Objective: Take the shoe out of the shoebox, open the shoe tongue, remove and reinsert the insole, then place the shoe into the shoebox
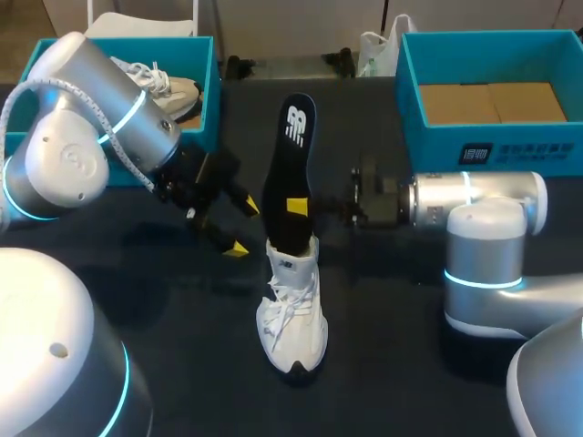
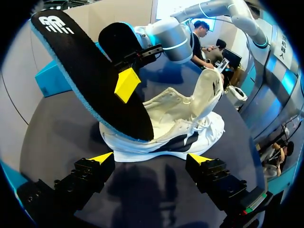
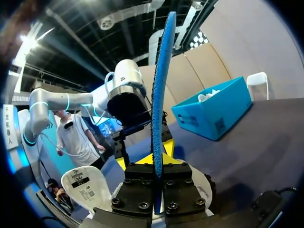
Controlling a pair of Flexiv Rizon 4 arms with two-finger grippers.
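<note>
Black on its face and blue along its edge, the insole (image 1: 287, 164) is standing nearly upright at the middle of the dark table (image 1: 392, 364), with its lower end sitting inside the white shoe (image 1: 293, 314). The right gripper (image 1: 301, 208) is reaching in from the right and pinching the insole partway up. Its yellow-tipped fingers (image 3: 169, 154) are pressing the two faces, closed down to the thickness of the sheet.

The shoe is resting on its sole, toe pointing toward the near edge, with its tongue (image 2: 209, 90) pulled up and its laces lying loose.

The left gripper (image 1: 241, 228) is hovering just left of the shoe and insole with its fingers spread wide, holding nothing — in its wrist view the shoe's side is lying ahead of the gap, untouched.

The left shoebox (image 1: 208, 82), teal, is sitting at the far left with a second shoe (image 1: 168, 91) in it — the right shoebox (image 1: 428, 146), at the far right, is holding brown cardboard (image 1: 492, 102).
</note>
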